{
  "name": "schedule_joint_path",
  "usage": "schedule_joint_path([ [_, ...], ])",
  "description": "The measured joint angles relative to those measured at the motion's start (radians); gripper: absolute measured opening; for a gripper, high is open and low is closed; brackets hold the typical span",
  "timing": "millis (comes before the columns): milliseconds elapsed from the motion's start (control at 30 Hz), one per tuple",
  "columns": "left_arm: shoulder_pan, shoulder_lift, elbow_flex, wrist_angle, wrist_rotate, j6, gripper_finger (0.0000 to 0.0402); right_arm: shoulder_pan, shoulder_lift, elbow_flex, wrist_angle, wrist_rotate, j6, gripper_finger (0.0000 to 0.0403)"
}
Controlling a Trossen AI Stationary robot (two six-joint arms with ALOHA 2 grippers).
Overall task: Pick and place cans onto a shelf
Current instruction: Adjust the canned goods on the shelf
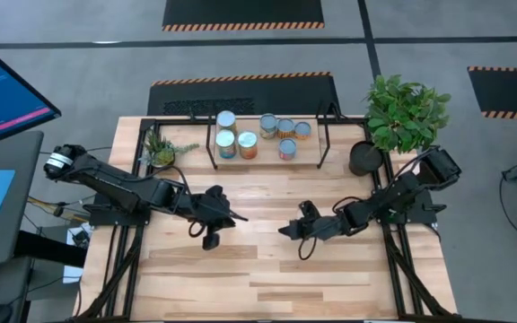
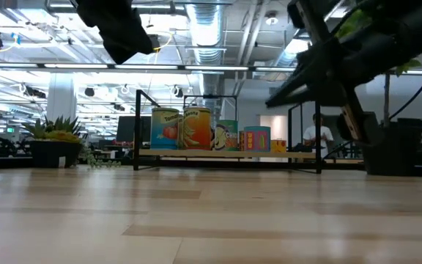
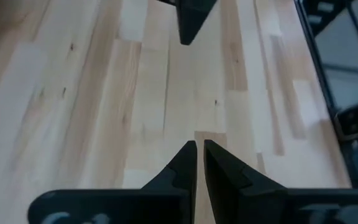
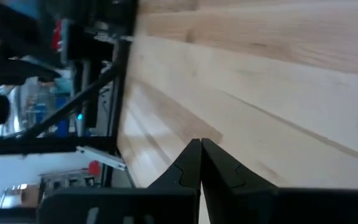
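Several cans [image 1: 260,135] stand upright on the shelf [image 1: 316,152], a low wood board on black legs at the table's far edge; the low view shows the cans [image 2: 196,128] in a row on it. My left gripper [image 1: 240,216] hovers shut over the table's middle left, nothing between its fingers [image 3: 197,163]. My right gripper [image 1: 283,231] hovers shut over the table's middle right, also holding nothing [image 4: 201,163]. The two grippers point toward each other, a short gap apart.
A small potted plant [image 1: 160,148] stands left of the shelf and a bigger plant in a dark pot [image 1: 366,157] at its right. The bare plank tabletop [image 1: 258,278] stretches from the grippers to the near edge.
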Motion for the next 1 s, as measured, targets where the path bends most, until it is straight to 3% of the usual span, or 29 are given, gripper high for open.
schedule_joint_path([
  [233,0.007,0.000,0.000,0.046,-0.026,-0.173,0.0015,0.054,0.000,0.000,0.241,-0.026,-0.358,0.0031],
  [433,0.008,0.000,0.001,0.091,-0.132,-0.200,0.0015,0.056,0.000,0.000,0.336,-0.027,-0.440,0.0032],
  [633,0.131,0.001,0.001,0.286,-0.124,0.036,0.0015,0.052,0.000,0.000,0.346,-0.051,-0.435,0.0029],
  [767,0.219,0.000,0.002,0.404,-0.017,0.075,0.0015,0.063,0.000,0.000,0.348,-0.050,-0.385,0.0029],
  [900,0.249,0.000,0.002,0.380,0.091,0.070,0.0015,0.052,0.000,0.000,0.368,-0.052,-0.378,0.0031],
  [1000,0.251,0.000,0.002,0.326,0.103,0.066,0.0015,0.042,0.001,0.007,0.524,-0.046,-0.518,0.0030],
])
